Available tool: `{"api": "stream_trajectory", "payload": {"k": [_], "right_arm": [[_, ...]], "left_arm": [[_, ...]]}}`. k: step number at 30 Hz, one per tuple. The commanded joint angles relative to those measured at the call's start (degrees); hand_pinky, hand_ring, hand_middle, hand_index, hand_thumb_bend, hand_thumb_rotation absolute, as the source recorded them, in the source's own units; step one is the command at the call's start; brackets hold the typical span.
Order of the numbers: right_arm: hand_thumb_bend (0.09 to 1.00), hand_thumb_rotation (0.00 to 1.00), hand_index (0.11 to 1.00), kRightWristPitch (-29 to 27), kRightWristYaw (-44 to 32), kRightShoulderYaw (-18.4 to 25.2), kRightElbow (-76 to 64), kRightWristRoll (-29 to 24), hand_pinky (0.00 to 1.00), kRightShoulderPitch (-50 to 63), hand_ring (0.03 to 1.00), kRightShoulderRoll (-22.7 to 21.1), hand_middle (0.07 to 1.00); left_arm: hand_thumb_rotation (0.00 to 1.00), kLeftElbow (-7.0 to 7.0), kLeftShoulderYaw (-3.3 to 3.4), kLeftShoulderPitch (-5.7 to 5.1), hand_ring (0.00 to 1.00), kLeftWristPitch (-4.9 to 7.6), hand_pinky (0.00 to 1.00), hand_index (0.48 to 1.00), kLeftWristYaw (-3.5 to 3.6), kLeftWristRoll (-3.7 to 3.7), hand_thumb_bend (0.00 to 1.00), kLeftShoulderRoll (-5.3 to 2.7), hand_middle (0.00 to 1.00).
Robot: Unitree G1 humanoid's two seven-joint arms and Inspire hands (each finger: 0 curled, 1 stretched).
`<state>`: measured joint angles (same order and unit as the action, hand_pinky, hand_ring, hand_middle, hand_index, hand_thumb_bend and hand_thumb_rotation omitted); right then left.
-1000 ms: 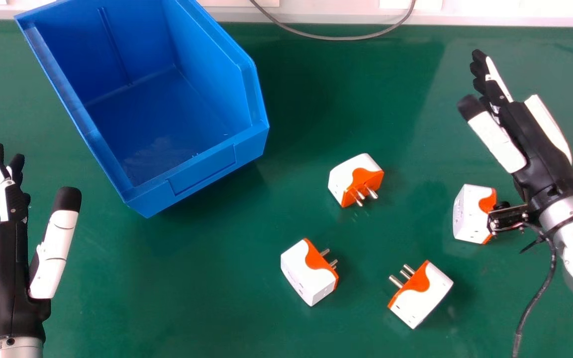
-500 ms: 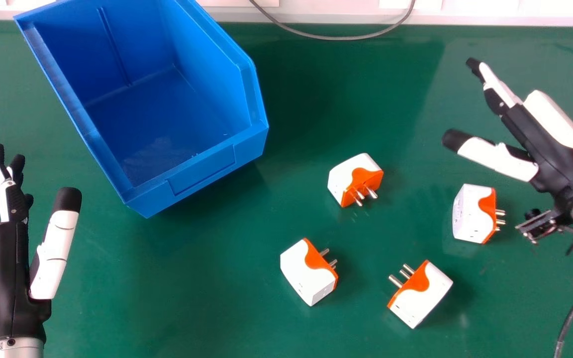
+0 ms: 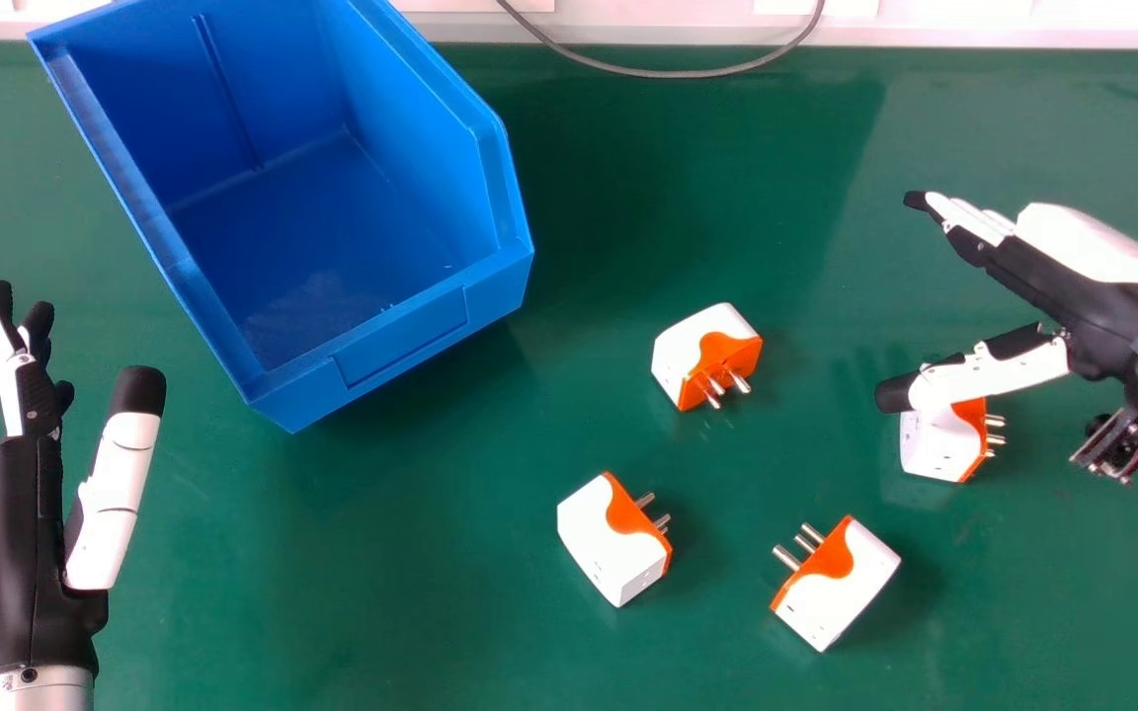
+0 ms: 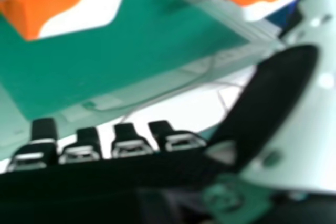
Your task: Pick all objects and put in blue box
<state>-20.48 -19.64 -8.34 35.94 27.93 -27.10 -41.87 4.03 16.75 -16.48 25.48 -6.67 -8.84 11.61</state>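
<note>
At the left, the left hand [image 3: 21,553] lies well apart from the plugs, its fingers straight and thumb wide. The blue box [image 3: 401,336] stands far left of the nearest-to-hand rightmost adapter [image 3: 936,449], which seems the likely first pick. That adapter's prongs point right, towards the wrist side of the right hand [image 3: 1083,296]. This hand is the nearer one, wide open, palm to the far right of the adapter, thumb crossing its far part; whether they touch, I cannot tell. The palm probably needs to come nearer.
</note>
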Motion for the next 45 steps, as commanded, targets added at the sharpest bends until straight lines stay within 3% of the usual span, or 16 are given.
{"api": "stream_trajectory", "payload": {"k": [1, 13, 26, 33, 45], "right_arm": [[0.85, 0.58, 0.981, -0.43, -0.05, -0.69, -0.41, 1.01, 0.91, -2.3, 1.0, -2.04, 1.0], [0.888, 0.56, 0.986, -1.4, 1.45, -5.42, -1.27, 8.46, 0.94, -3.86, 1.0, -5.7, 1.0], [0.888, 0.56, 0.991, -2.97, 1.56, -6.6, -2.09, 11.77, 0.94, -3.12, 1.0, -8.48, 1.0], [0.887, 0.56, 0.998, -2.12, 2.3, -9.02, 0.49, 14.52, 0.95, -4.07, 1.0, -7.58, 1.0], [0.865, 0.56, 0.987, -1.9, 3.99, -13.84, 7.52, 17.4, 0.98, -7.86, 0.998, -4.47, 1.0]], "left_arm": [[1.0, -0.86, 0.39, -0.01, 1.0, -0.18, 0.95, 1.0, -0.09, 0.98, 0.74, 0.21, 1.0], [1.0, -2.35, 0.66, -0.83, 1.0, -1.01, 0.94, 1.0, 0.22, 1.05, 0.75, 0.19, 1.0], [1.0, -3.48, 1.02, -1.51, 1.0, -1.71, 0.95, 1.0, 0.61, 1.22, 0.76, 0.39, 1.0], [1.0, -4.38, 1.25, -2.16, 1.0, -2.06, 0.94, 1.0, 1.17, 1.96, 0.76, 0.61, 1.0], [1.0, -5.02, 1.14, -2.38, 1.0, -2.51, 0.94, 1.0, 1.44, 2.39, 0.75, 0.46, 1.0]]}}
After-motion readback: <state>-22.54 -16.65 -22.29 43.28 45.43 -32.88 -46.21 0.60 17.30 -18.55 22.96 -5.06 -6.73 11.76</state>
